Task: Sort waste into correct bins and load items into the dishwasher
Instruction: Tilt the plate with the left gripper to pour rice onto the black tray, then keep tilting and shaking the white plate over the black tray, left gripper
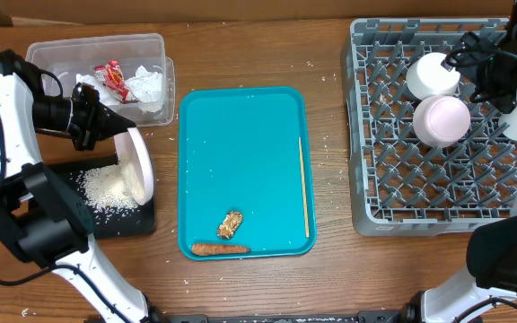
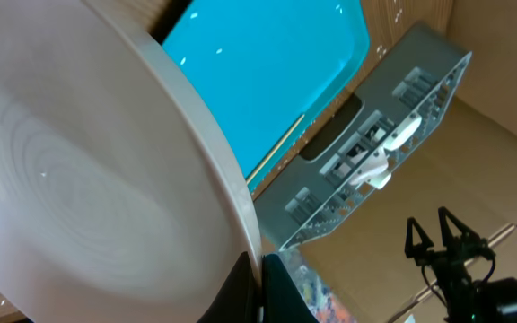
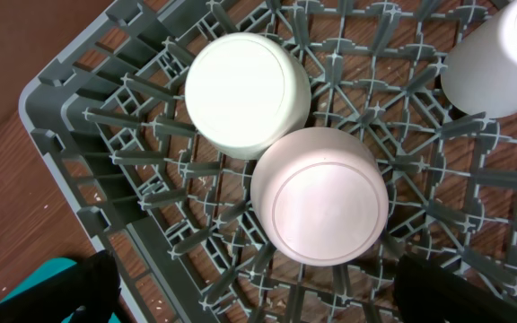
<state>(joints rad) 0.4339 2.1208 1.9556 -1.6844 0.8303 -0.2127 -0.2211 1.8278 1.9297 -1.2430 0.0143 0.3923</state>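
Left end effector [image 1: 118, 128] clamps the tilted plate [image 1: 139, 168], its fingertips showing at the rim; right end effector [image 3: 272, 292] gapes empty over the rack [image 3: 106, 135].

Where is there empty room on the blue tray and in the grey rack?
The teal tray is bare across its top and middle, left of the thin wooden stick. The food lump and food stick crowd its near edge. The rack has free pegs left and near; an upturned cup and bowl fill its far side.
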